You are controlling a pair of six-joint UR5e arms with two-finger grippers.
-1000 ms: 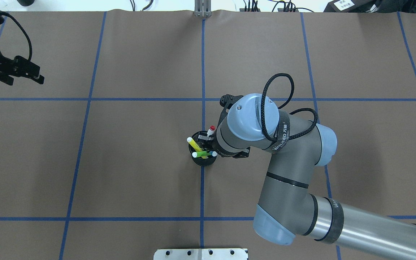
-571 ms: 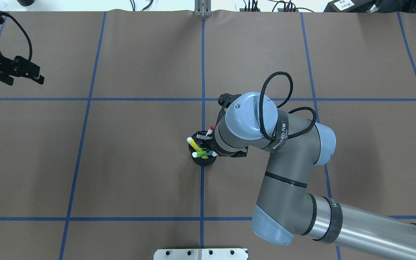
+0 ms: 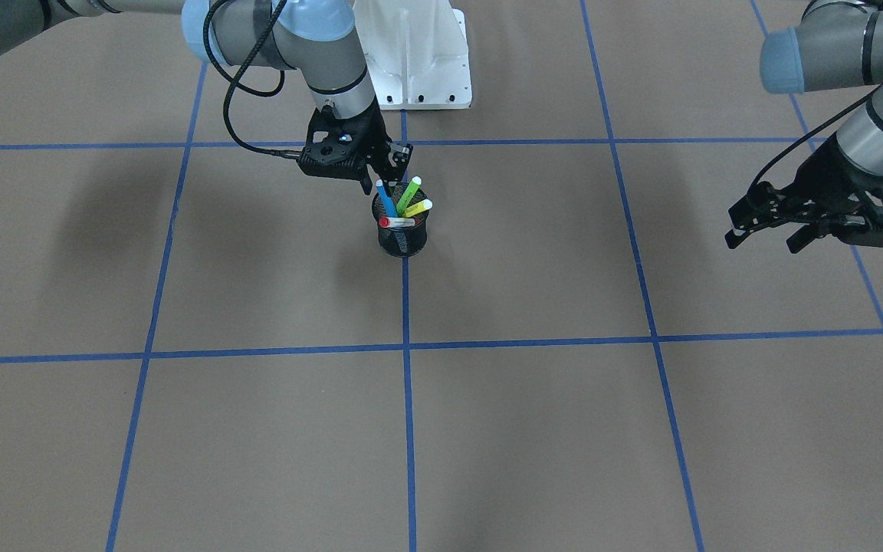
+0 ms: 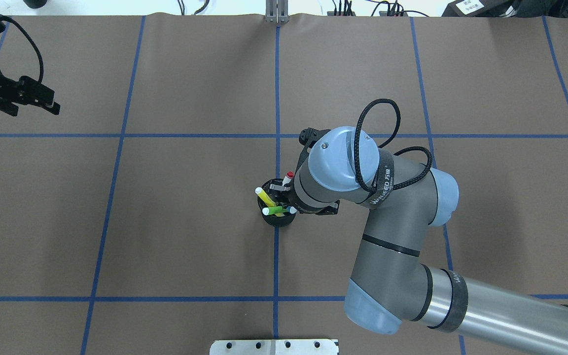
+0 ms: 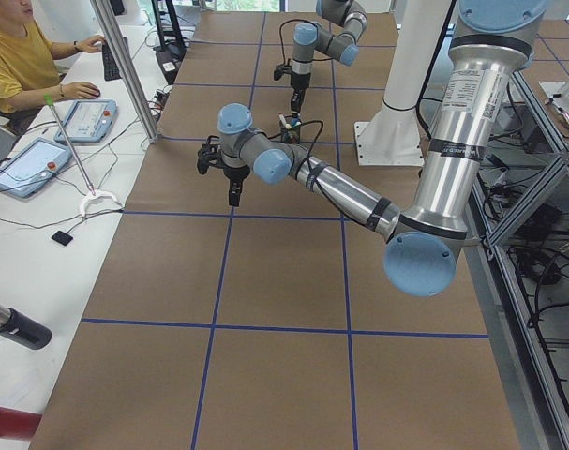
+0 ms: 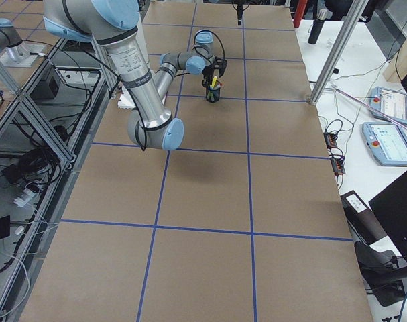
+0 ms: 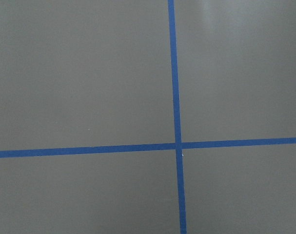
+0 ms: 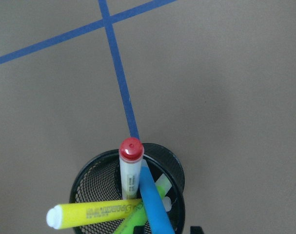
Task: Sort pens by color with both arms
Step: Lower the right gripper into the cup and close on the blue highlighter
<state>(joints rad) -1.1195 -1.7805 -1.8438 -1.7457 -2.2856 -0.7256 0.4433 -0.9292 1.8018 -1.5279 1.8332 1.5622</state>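
A black mesh cup (image 3: pixel 403 239) stands at the table's middle on a blue tape line. It holds a blue pen (image 3: pixel 385 201), a green pen (image 3: pixel 409 192), a yellow pen (image 3: pixel 418 208) and a red-capped white pen (image 3: pixel 395 222). My right gripper (image 3: pixel 389 170) hangs right over the cup with its jaws apart around the top of the blue pen (image 8: pixel 155 204). One fingertip (image 8: pixel 196 229) shows beside that pen without touching it. My left gripper (image 3: pixel 762 239) is open and empty, far from the cup and above bare table. The left wrist view shows only paper and tape.
The brown paper table cover carries a grid of blue tape lines (image 4: pixel 276 98). The white pedestal base (image 3: pixel 411 61) stands behind the cup. A seated operator (image 5: pixel 12 56) and tablets (image 5: pixel 26 164) are at a side bench beyond the far table edge.
My right gripper has closed slightly. The pens, the cup and the left arm have not visibly moved.
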